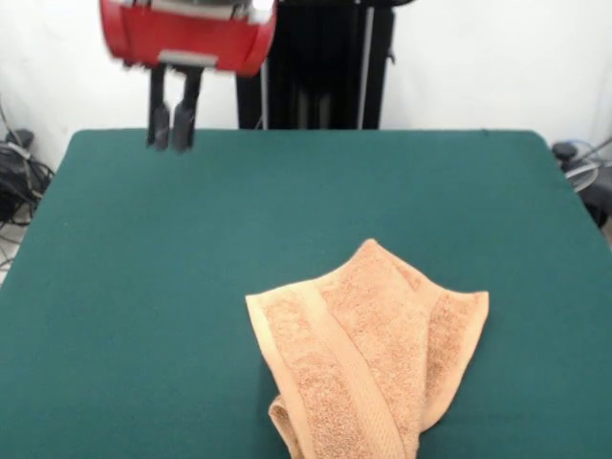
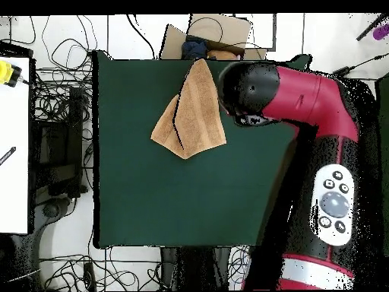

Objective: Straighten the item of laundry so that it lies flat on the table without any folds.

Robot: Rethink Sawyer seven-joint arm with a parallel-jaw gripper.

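Observation:
The item of laundry (image 1: 373, 363) is an orange-tan terry towel lying crumpled on the green table (image 1: 191, 287), right of the middle at the near side. It is folded over itself, with a border band running diagonally, and its lower end is cut off by the picture's bottom edge. In the overhead view the towel (image 2: 194, 114) lies near the table's (image 2: 152, 198) top edge. My gripper (image 1: 170, 126) hangs high over the near left part of the table, just left of the towel. Its fingers are close together and hold nothing. In the overhead view the red arm (image 2: 304, 99) hides the gripper.
The black pedestal (image 1: 325, 67) stands behind the table's far edge. Tangled cables (image 1: 19, 172) lie off the table's left side. In the overhead view a cardboard box (image 2: 216, 34) sits beyond the table's top edge, and a white surface (image 2: 14, 152) is at the left.

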